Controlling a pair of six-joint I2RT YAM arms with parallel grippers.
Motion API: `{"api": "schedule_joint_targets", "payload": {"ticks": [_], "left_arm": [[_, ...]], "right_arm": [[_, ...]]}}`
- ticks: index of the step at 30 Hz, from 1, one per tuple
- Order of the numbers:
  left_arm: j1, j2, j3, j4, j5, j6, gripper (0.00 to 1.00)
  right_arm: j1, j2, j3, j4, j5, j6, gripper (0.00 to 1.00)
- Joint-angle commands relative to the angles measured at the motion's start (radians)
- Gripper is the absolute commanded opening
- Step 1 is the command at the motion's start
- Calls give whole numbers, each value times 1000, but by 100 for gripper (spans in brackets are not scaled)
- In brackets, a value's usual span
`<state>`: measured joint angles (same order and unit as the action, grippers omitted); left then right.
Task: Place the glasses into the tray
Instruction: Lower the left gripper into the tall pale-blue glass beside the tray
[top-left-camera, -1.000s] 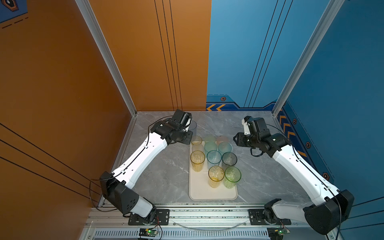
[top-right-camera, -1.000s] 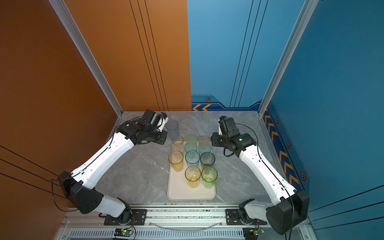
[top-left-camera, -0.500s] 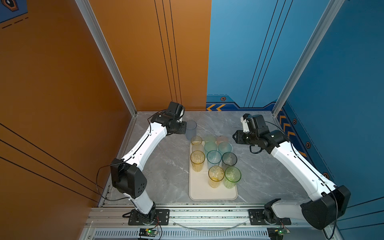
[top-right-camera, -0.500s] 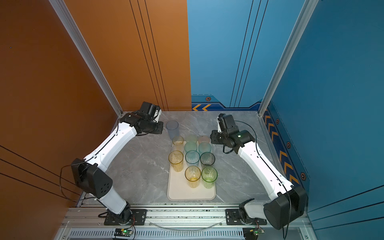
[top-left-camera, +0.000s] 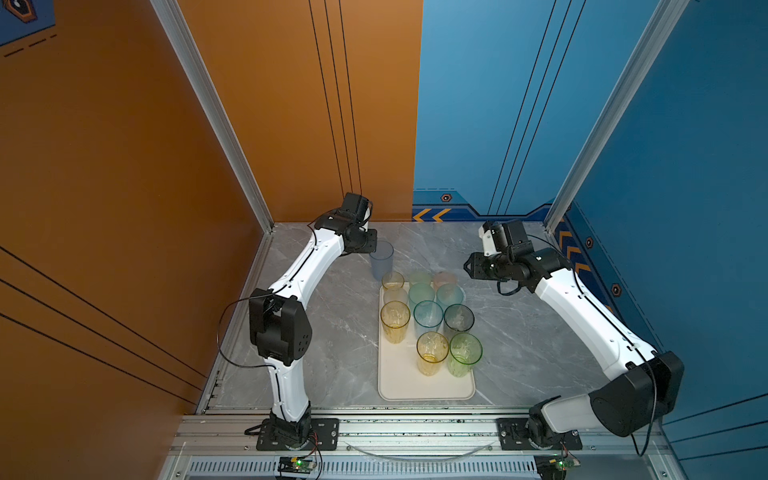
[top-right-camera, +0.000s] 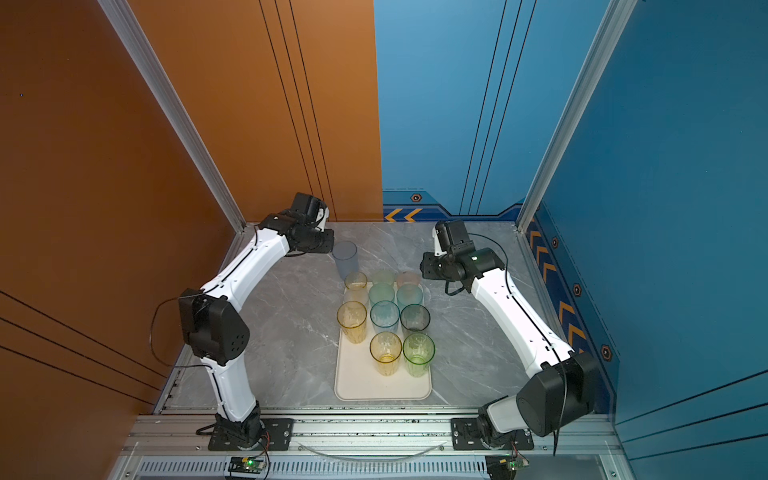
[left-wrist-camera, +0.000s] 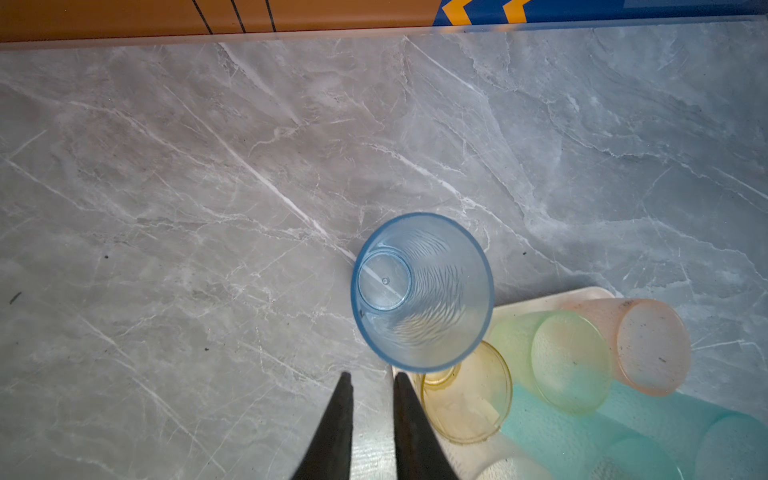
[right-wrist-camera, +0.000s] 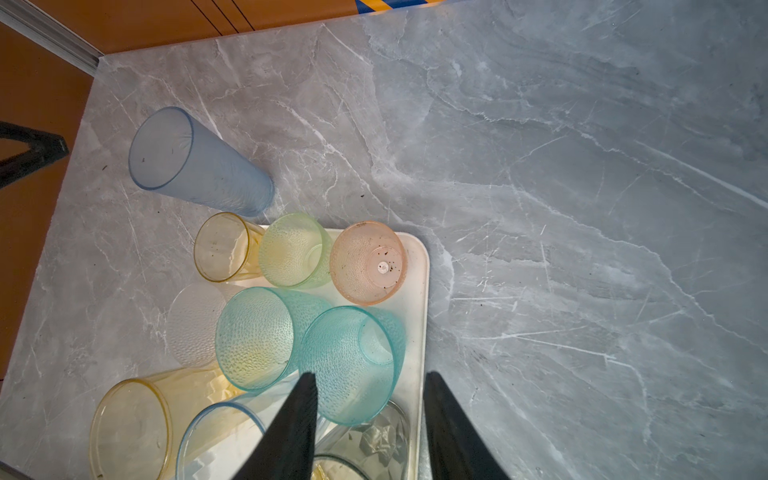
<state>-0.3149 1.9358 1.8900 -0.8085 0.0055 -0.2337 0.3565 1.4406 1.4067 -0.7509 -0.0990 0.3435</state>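
A tall pale-blue glass (top-left-camera: 381, 259) (top-right-camera: 345, 259) stands upright on the marble, just beyond the far left corner of the cream tray (top-left-camera: 424, 388) (top-right-camera: 382, 388). My left gripper (left-wrist-camera: 370, 376) hovers beside it, slightly open and holding nothing; the blue glass (left-wrist-camera: 422, 291) is just past the fingertips. Several glasses stand in the tray: yellow (top-left-camera: 395, 322), blue (top-left-camera: 428, 316), grey (top-left-camera: 458, 319), green (top-left-camera: 464, 353), teal (top-left-camera: 449, 293), pink (top-left-camera: 444, 277). My right gripper (right-wrist-camera: 370, 376) (top-left-camera: 471, 268) hangs open and empty over the tray's far right side, above a teal glass (right-wrist-camera: 349, 361).
Orange and blue walls close the back and sides. Aluminium posts stand at the far corners. The arm bases are fixed on the front rail. Bare marble (top-left-camera: 519, 332) lies right of the tray and also left (top-left-camera: 340, 332) of it.
My left arm has moved toward the back wall, closer to the blue glass, and its fingers have parted a little. The right gripper has shifted slightly.
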Motion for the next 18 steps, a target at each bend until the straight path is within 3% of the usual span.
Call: {"api": "schedule_joint_targets", "payload": {"ticks": [1, 18], "left_arm": [[11, 44, 59, 3, 3, -13, 20], [10, 141, 121, 2, -78, -1, 19]], "right_arm": [[-17, 13, 37, -28, -30, -27, 42], [-47, 44, 37, -28, -54, -38, 42]]}}
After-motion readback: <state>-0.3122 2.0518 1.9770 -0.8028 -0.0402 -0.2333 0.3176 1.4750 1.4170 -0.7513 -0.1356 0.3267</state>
